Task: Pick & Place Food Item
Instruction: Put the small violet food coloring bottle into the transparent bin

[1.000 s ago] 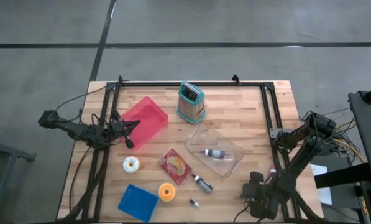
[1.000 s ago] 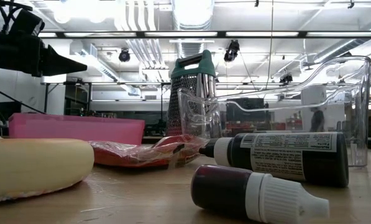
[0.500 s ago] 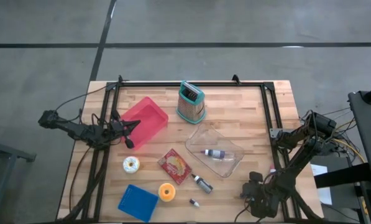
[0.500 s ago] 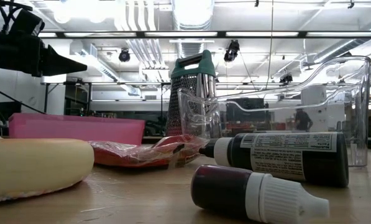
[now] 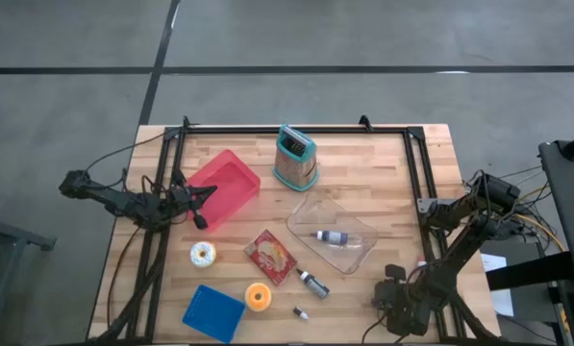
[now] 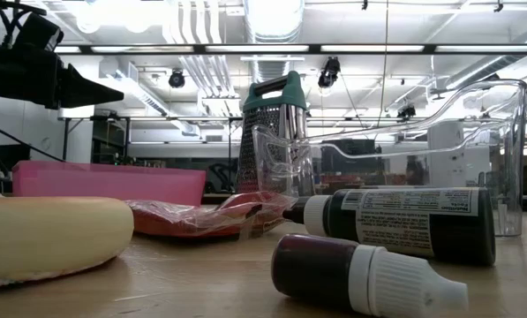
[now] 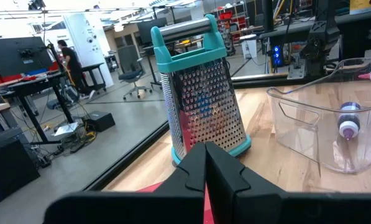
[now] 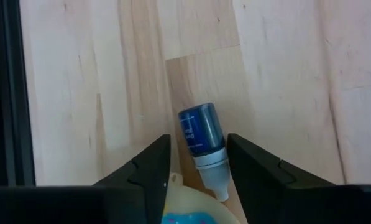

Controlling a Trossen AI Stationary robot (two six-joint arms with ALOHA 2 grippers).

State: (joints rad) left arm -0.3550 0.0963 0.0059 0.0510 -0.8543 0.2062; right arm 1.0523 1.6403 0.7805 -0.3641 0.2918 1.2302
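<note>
A grey concrete floor (image 5: 383,38) crossed by dark lines surrounds the wooden table (image 5: 363,173). Beyond the table, long ceiling lights (image 6: 272,48) and white ducts (image 6: 192,22) hang overhead. Farther off stand desks (image 7: 11,93), an office chair (image 7: 133,71), a dark monitor (image 7: 17,55) and a person (image 7: 69,59).

Perforated metal grater (image 7: 204,99), wooden table (image 5: 363,163)

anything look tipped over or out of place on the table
Nothing is spilled or broken. Four small dropper bottles lie on their sides: one inside the clear container, three on the wood. The grater stands upright.
</note>
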